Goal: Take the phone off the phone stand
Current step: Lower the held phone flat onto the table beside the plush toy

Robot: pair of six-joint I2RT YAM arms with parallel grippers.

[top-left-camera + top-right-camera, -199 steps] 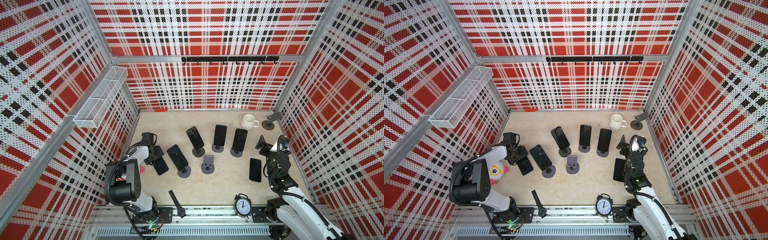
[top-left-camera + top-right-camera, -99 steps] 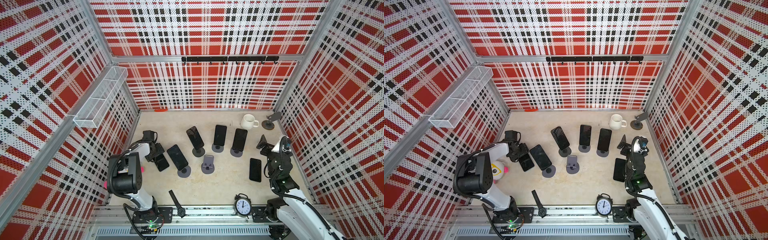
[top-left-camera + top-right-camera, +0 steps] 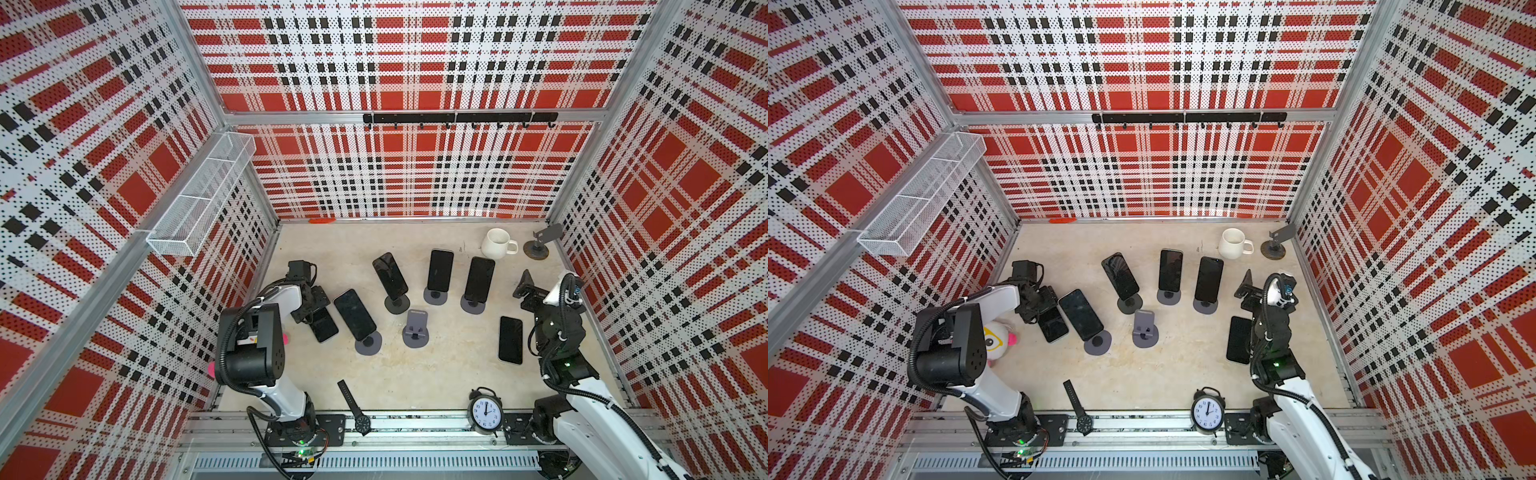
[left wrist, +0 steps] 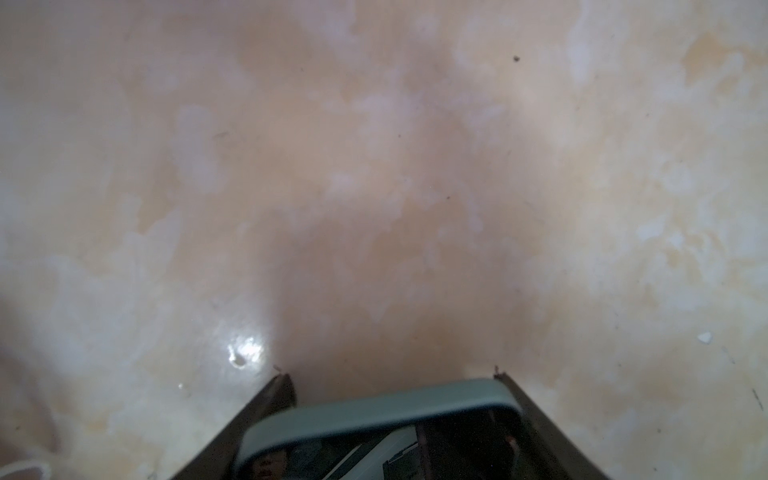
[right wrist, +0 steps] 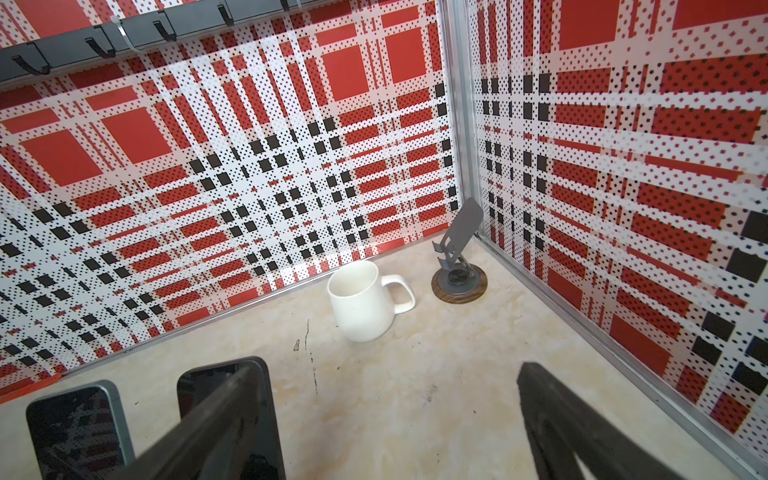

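Left wrist view: at the bottom centre of the frame, my left hand (image 4: 390,376) is closed narrowly on one short end of a dark, flat, glass-faced phone with a grey-green rim (image 4: 374,409). One dark finger presses against each long edge. Pale, marbled, glossy surface (image 4: 374,166) fills the rest of the frame.

In both top views the phone (image 3: 324,328) (image 3: 1053,328) sits low at the left centre of the surface, off any stand. It is just beside a second black phone leaning on a grey round-based stand (image 3: 355,313). Whether it rests on the surface or hangs just above it, I cannot tell. An empty grey phone stand with a round base (image 3: 415,330) stands in the middle, apart from it.

At the right, my right hand (image 5: 390,365) is spread wide with nothing between its fingers.

I judge the phone to be a stiff, thin slab that is dense for its size. Its glass face is probably slick and could crack if dropped. The rim is the safer place to hold, across the narrow width. A hold this near one end may let the far end droop or swing, so a grip closer to the middle would be steadier.
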